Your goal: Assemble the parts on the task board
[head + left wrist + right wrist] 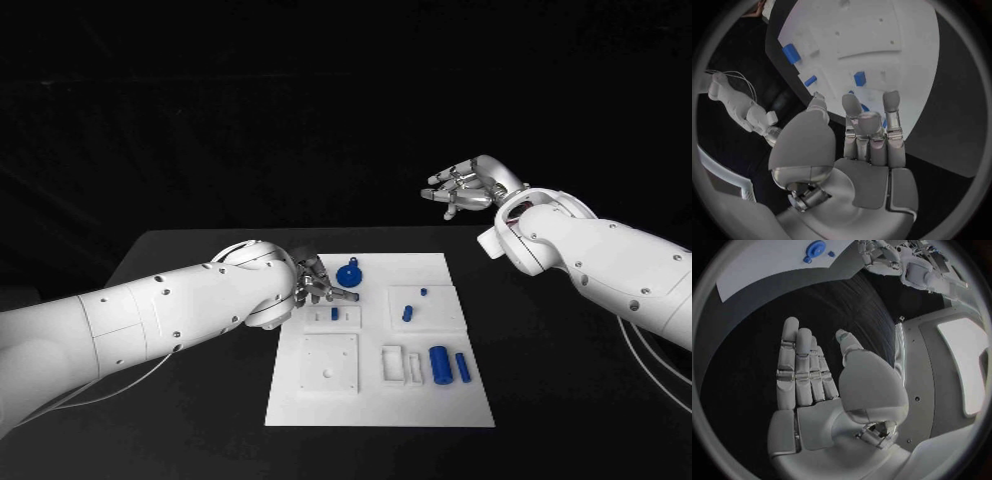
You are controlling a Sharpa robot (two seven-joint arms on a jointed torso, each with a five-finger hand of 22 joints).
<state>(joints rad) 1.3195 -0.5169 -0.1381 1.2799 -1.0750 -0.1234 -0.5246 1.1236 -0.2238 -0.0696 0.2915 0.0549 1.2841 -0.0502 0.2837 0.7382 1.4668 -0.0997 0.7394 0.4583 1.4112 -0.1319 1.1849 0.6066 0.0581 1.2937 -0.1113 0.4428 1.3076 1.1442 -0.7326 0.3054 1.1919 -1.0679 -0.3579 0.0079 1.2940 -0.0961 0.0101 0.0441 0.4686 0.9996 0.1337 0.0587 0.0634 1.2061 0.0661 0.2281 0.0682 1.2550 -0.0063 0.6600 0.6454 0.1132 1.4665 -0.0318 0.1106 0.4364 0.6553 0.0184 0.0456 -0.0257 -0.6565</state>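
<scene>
Left hand [310,285] hangs low over the far-left part of the task board [378,410], fingers spread and holding nothing; its wrist view shows the fingertips [852,104] apart above the white plate, with small blue pieces beyond them. Nearest on the board, counted in the head view, lie two blue parts side by side: a thick blue cylinder [441,364] and a thinner blue rod [463,367] just beside it, next to a white slotted block [392,362]. Farther on, a raised white tray [426,308] carries two small blue pieces [408,312]. One short blue peg [335,313] stands by the left hand. At the far end rests one round blue knob [349,276], which the right wrist view also catches from above. Right hand [462,190] is raised well beyond the counter [562,400], off the board; its wrist view shows the fingers [798,367] straight, released and bare.
</scene>
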